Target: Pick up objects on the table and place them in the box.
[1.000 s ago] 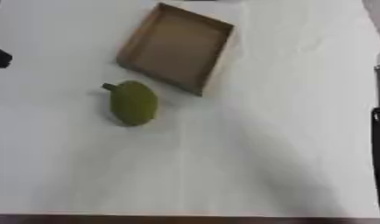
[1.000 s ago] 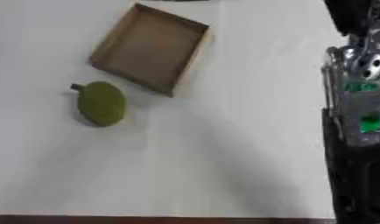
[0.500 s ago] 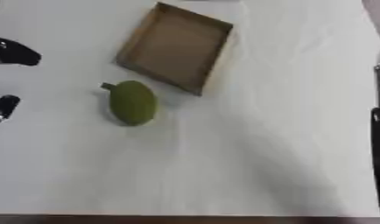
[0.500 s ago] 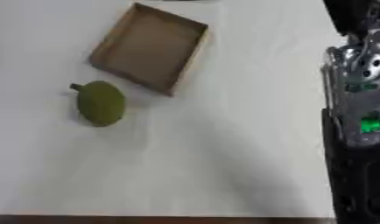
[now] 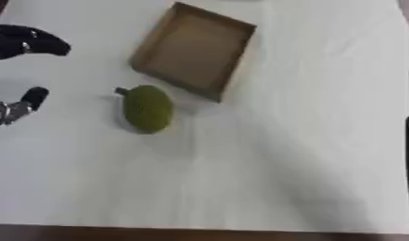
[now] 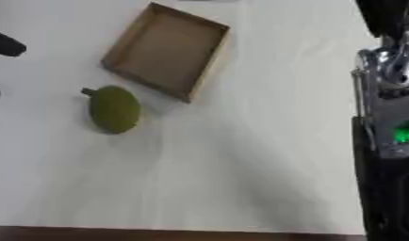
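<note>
A green, bumpy oval fruit (image 5: 148, 108) with a short stem lies on the white table, just below the near left corner of a shallow brown cardboard box (image 5: 194, 50) that has nothing in it. My left hand (image 5: 25, 43) comes in from the left edge, well left of the fruit, open, with a wide gap between its upper fingers and its lower thumb (image 5: 26, 100). It holds nothing. My right arm (image 6: 391, 122) runs down the right edge in the right eye view; its hand does not show.
The white cloth-covered table (image 5: 265, 164) stretches wide below and right of the fruit. Its dark front edge (image 5: 200, 233) runs along the bottom.
My left hand has come further in from the left edge toward the fruit. The fruit and the box have not moved.
</note>
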`<action>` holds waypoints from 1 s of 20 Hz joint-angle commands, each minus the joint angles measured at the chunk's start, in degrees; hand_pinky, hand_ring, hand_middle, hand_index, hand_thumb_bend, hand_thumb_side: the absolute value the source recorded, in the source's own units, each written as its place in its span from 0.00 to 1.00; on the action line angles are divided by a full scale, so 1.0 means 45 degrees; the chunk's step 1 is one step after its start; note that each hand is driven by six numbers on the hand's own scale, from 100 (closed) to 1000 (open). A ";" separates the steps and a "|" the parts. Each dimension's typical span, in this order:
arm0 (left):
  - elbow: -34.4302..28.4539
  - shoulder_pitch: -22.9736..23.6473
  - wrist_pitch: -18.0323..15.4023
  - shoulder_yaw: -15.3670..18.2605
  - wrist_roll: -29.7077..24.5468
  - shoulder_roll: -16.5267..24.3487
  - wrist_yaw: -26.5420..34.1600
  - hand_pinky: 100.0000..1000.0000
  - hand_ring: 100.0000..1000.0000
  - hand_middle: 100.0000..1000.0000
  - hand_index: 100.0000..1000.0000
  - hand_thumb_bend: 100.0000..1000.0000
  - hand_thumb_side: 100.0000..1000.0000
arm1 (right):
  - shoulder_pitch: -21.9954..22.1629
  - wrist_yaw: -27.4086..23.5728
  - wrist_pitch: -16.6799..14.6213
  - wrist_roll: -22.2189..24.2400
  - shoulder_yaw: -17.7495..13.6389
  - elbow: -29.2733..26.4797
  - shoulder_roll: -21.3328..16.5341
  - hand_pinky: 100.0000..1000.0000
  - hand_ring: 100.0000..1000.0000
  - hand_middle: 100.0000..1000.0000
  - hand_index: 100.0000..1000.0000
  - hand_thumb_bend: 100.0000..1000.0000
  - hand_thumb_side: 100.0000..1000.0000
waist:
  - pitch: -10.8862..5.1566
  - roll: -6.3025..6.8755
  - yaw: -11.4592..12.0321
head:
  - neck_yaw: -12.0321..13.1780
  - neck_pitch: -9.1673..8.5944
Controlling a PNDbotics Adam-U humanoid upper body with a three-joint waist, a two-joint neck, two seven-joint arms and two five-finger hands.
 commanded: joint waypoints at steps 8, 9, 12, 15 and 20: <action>0.1311 -0.1566 -0.0396 -0.0787 -0.0749 -0.0890 -0.1110 0.93 0.91 0.86 0.92 0.10 0.53 | -0.0137 0.0076 -0.0047 -0.0012 -0.0028 -0.0273 -0.0164 0.84 0.51 0.68 0.72 0.00 0.51 | -0.0453 0.0157 0.0082 | -0.0029 0.0000; 0.1406 -0.1691 -0.0416 -0.0862 -0.0912 -0.1011 -0.1172 0.93 0.91 0.86 0.92 0.12 0.55 | -0.0138 0.0085 -0.0045 -0.0018 -0.0033 -0.0273 -0.0166 0.84 0.51 0.68 0.72 0.00 0.51 | -0.0459 0.0159 0.0087 | -0.0057 0.0013; 0.1630 -0.2124 -0.0371 -0.1067 -0.1645 -0.1448 -0.1252 0.96 0.93 0.87 0.89 0.19 0.54 | -0.0152 0.0130 -0.0033 -0.0045 -0.0065 -0.0273 -0.0184 0.84 0.51 0.68 0.72 0.00 0.51 | -0.0482 0.0148 0.0104 | -0.0163 0.0047; 0.1881 -0.2515 -0.0198 -0.1210 -0.2404 -0.1892 -0.1127 0.95 0.93 0.86 0.89 0.22 0.56 | -0.0177 0.0186 -0.0022 -0.0062 -0.0089 -0.0273 -0.0202 0.84 0.51 0.68 0.72 0.00 0.51 | -0.0504 0.0133 0.0124 | -0.0301 0.0094; 0.2111 -0.2992 -0.0096 -0.1439 -0.3377 -0.2431 -0.1141 0.95 0.93 0.85 0.92 0.29 0.64 | -0.0246 0.0323 0.0004 -0.0100 -0.0139 -0.0273 -0.0285 0.84 0.51 0.67 0.72 0.00 0.51 | -0.0541 0.0160 0.0198 | -0.0546 0.0164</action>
